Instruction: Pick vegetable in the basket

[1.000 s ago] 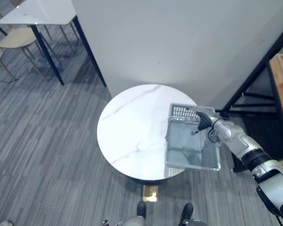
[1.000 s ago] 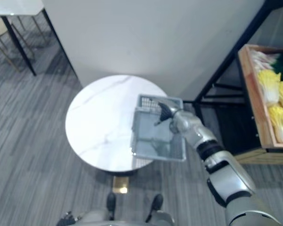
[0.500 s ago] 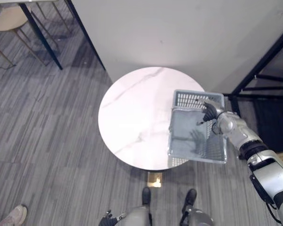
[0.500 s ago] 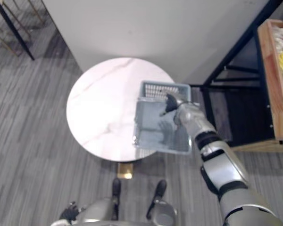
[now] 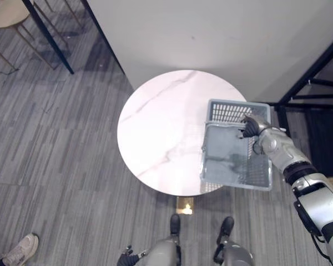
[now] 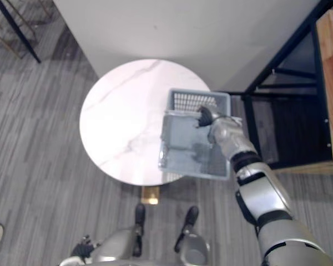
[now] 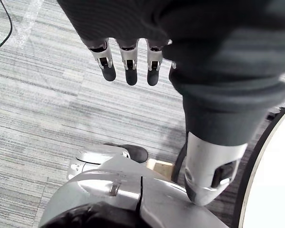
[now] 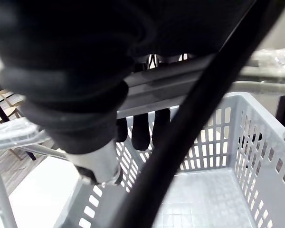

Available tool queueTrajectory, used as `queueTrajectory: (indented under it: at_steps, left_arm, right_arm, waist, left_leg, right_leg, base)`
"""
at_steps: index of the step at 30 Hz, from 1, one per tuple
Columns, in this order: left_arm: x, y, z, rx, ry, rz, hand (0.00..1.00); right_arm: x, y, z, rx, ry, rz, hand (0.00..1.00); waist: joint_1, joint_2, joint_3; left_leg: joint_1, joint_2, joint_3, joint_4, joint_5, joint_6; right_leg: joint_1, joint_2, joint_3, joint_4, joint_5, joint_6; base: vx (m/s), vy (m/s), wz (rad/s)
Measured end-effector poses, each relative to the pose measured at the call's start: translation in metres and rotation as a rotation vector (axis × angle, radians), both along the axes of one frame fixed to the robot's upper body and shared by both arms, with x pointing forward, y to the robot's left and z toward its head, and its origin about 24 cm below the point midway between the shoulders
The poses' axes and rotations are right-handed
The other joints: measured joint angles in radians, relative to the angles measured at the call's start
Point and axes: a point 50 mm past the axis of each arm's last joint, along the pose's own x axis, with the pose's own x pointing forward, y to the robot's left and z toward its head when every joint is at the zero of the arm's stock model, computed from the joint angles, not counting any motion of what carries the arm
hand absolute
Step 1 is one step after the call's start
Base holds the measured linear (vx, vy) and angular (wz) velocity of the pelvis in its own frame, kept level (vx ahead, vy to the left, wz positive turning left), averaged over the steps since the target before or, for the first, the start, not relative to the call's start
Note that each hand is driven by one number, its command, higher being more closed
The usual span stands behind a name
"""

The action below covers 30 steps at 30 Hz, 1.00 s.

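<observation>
Fingers point(image 8: 141, 130) on my right hand point(image 5: 251, 127) are hooked over the handle bar point(image 8: 175, 88) of the grey basket point(image 5: 227, 166), dark tips curled down on the inner side, so I read that as a grip still closing on the handle. Thumb is hard to make out from the wrist cam, can't tell how it sits. Basket is at the right edge of the round white marble table point(image 5: 161, 133), its right and near sides hanging past the rim. From the head cams I can't tell if it's resting on the top or lifted just off it. Wrist cam shows the slotted walls and the bare gridded floor of the basket. Left hand point(image 7: 128, 66) is low at my side over the grey striped carpet point(image 5: 55, 155), fingers straight, side by side, holding nothing. Plain light wall point(image 5: 222, 33) stands just behind the table. Black metal rack frame point(image 5: 316, 72) is to the right of it, and a wooden crate point(image 6: 330, 83) sits on the rack at the far right. Chair point(image 5: 5, 14) is top left, well apart. A person's shoe point(image 5: 19, 249) is at lower left.
</observation>
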Motion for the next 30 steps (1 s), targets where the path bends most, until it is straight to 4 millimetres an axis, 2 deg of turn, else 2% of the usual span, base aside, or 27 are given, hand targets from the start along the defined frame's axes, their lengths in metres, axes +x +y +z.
queueTrajectory:
  at_steps: [8, 10, 16, 18, 20, 22, 26, 30]
  left_arm:
    - [0.001, 0.000, 0.000, 0.000, 0.000, -0.004, 0.00]
    - [0.001, 0.000, 0.000, 0.003, 0.001, -0.011, 0.00]
    - [0.002, 0.002, 0.001, 0.007, -0.001, -0.011, 0.00]
    - [0.000, 0.005, 0.001, 0.019, 0.006, -0.018, 0.00]
    - [-0.001, 0.011, 0.002, 0.043, 0.015, -0.039, 0.00]
    - [-0.003, 0.012, 0.002, 0.047, 0.024, -0.042, 0.00]
    - [-0.006, 0.014, 0.002, 0.057, 0.044, -0.076, 0.00]
    - [-0.014, 0.014, 0.000, 0.055, 0.073, -0.072, 0.00]
  right_arm:
    - [-0.010, -0.006, -0.013, -0.147, 0.051, 0.062, 1.00]
    - [-0.016, -0.002, -0.022, -0.176, 0.077, 0.105, 1.00]
    - [-0.029, 0.010, -0.029, -0.258, 0.118, 0.240, 1.00]
    - [-0.034, 0.017, -0.026, -0.257, 0.100, 0.288, 1.00]
    - [-0.042, 0.028, -0.022, -0.251, 0.064, 0.357, 1.00]
    - [-0.049, 0.036, -0.022, -0.258, 0.051, 0.413, 1.00]
    - [-0.067, 0.034, -0.022, -0.265, 0.048, 0.486, 1.00]
    - [-0.080, 0.031, -0.026, -0.238, 0.067, 0.519, 1.00]
  waist:
    - [0.001, -0.002, 0.000]
    - [0.000, -0.005, -0.002]
    - [-0.008, -0.017, -0.009]
    - [-0.009, -0.029, -0.021]
    - [-0.026, -0.054, -0.048]
    - [-0.030, -0.069, -0.080]
    - [-0.047, -0.079, -0.140]
    - [-0.056, -0.079, -0.170]
  left_leg:
    - [0.019, 0.003, 0.004, 0.002, -0.001, -0.001]
    - [0.030, 0.006, 0.009, 0.002, -0.003, -0.003]
    - [0.050, 0.018, 0.019, 0.004, -0.004, -0.005]
    - [0.058, 0.025, 0.034, 0.003, -0.006, -0.007]
    - [0.065, 0.028, 0.043, 0.003, -0.008, -0.010]
    - [0.072, 0.029, 0.063, 0.003, -0.011, -0.014]
    - [0.082, 0.033, 0.079, 0.003, -0.018, -0.016]
    - [0.090, 0.035, 0.101, 0.014, -0.029, -0.013]
  right_leg:
    - [0.018, 0.001, 0.007, 0.002, 0.000, 0.000]
    - [0.025, 0.003, 0.019, 0.003, 0.000, 0.000]
    - [0.039, 0.013, 0.034, 0.001, 0.000, 0.000]
    - [0.040, 0.018, 0.046, 0.000, 0.000, 0.000]
    - [0.040, 0.024, 0.057, -0.002, 0.000, 0.000]
    - [0.038, 0.028, 0.078, -0.004, 0.000, 0.000]
    - [0.039, 0.029, 0.094, -0.007, 0.002, 0.004]
    - [0.040, 0.033, 0.119, -0.010, 0.007, 0.003]
  base:
    - [0.00, 0.000, -0.01]
    - [-0.01, -0.001, -0.08]
    - [-0.02, -0.018, -0.07]
    - [-0.01, -0.032, -0.19]
    - [-0.01, -0.021, -0.15]
    - [0.00, -0.007, -0.25]
    - [0.00, -0.013, -0.15]
    - [-0.03, -0.009, -0.20]
